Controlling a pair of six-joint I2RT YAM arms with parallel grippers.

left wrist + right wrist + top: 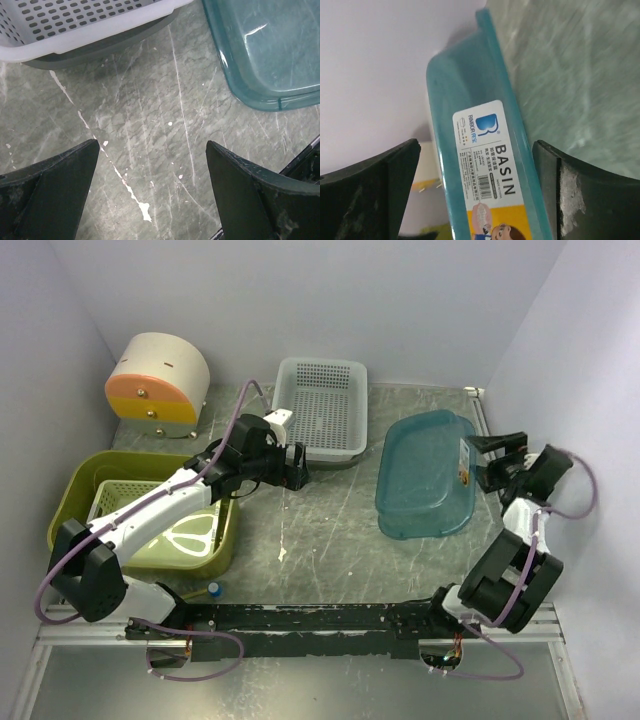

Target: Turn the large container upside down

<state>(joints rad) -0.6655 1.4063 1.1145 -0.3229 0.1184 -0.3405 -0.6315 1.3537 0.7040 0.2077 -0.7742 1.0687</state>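
The large container (pixel 80 485) is the teal basin at the right of the table. An olive-green tub stands upright at the left, with a pale green slotted tray (pixel 125 495) inside it. My left arm reaches over its far right corner. My left gripper (pixel 296 468) is open and empty above bare table to the right of the tub, apart from it; in the left wrist view (pixel 152 144) only the table shows between its fingers. My right gripper (pixel 487 460) is open at the right rim of the teal basin (pixel 425 475). In the right wrist view (pixel 476 143) the labelled rim (pixel 490 150) lies between the fingers, with gaps on both sides.
A white perforated basket (pixel 320 405) stands at the back centre and also shows in the left wrist view (pixel 75 25). A beige and orange round box (pixel 158 380) sits at the back left. A small blue object (pixel 214 590) lies by the tub's near corner. Walls close in on both sides.
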